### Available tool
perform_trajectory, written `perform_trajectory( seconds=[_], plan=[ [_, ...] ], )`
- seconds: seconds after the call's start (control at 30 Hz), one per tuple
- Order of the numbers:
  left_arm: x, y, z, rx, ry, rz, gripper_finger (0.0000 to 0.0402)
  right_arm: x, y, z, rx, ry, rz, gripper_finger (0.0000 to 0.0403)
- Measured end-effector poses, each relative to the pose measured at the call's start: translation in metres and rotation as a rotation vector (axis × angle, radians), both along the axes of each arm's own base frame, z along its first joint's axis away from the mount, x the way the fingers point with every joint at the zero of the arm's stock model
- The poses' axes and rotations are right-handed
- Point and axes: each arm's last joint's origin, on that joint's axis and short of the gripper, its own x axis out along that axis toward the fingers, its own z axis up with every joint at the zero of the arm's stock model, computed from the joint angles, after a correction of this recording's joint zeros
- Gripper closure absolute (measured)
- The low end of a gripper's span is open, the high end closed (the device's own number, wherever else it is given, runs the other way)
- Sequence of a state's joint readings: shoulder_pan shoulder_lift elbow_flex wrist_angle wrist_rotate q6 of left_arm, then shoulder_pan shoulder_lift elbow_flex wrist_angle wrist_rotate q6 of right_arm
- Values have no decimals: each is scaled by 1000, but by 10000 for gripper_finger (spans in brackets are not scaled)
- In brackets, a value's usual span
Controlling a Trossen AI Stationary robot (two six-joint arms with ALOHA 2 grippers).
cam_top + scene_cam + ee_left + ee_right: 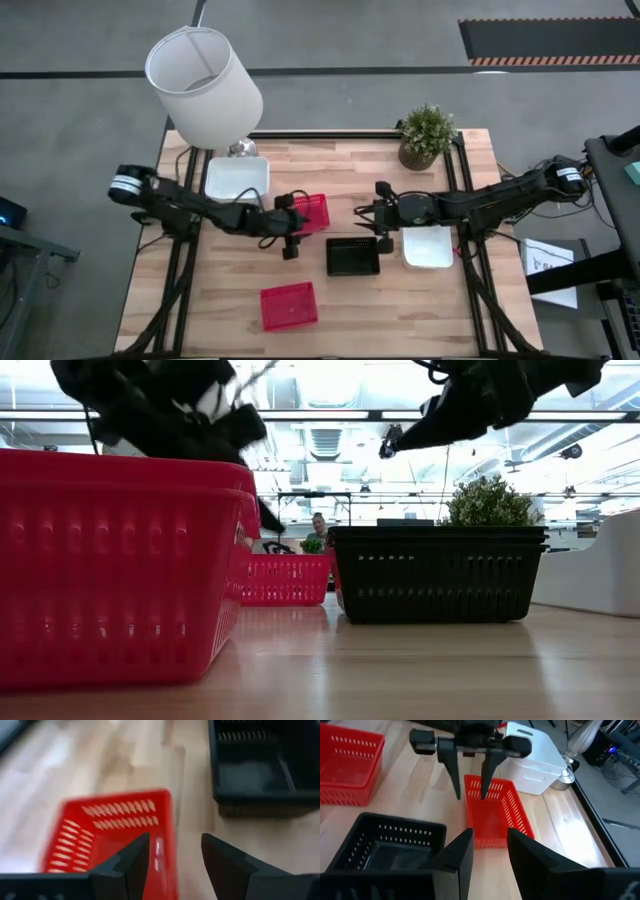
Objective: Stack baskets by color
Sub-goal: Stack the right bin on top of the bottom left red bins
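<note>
A red basket (312, 212) stands on the table's middle, and my left gripper (298, 228) hangs open over its left end. One finger (487, 780) is over the basket's inside and the other (454, 780) is outside its wall (167, 835). Whether they touch it I cannot tell. My right gripper (490, 850) is open and holds nothing, raised above the table to the right of that basket, next to the black basket (352, 256). A second red basket (289, 305) sits near the front edge. White baskets rest at the far left (237, 178) and at the right (428, 245).
A white lampshade (205, 72) on its stand rises at the far left corner. A potted plant (426, 135) stands at the far edge, right of centre. Bare wood (420, 310) lies at the near right.
</note>
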State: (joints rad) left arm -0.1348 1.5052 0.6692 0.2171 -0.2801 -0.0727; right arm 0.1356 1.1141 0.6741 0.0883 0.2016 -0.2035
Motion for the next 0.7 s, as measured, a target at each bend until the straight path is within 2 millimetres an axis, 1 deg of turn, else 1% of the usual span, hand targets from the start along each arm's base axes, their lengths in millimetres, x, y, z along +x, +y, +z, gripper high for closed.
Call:
perform_trajectory(
  seconds=[0.1,0.27,0.33,0.47,0.7],
  plan=[
    [3,1,-10,-15,40,-20,237,-1,0,-2,-1,6,0,291],
    [3,6,-16,-34,57,16,238,-2,0,-6,-1,15,-1,291],
    [2,6,-16,-33,62,17,244,-2,0,-6,-1,14,-1,291],
    [1,7,-19,-32,79,21,274,-2,0,-7,-1,16,-1,291],
    [0,11,-20,-30,83,31,352,-3,-1,-8,-1,21,-1,291]
  ],
)
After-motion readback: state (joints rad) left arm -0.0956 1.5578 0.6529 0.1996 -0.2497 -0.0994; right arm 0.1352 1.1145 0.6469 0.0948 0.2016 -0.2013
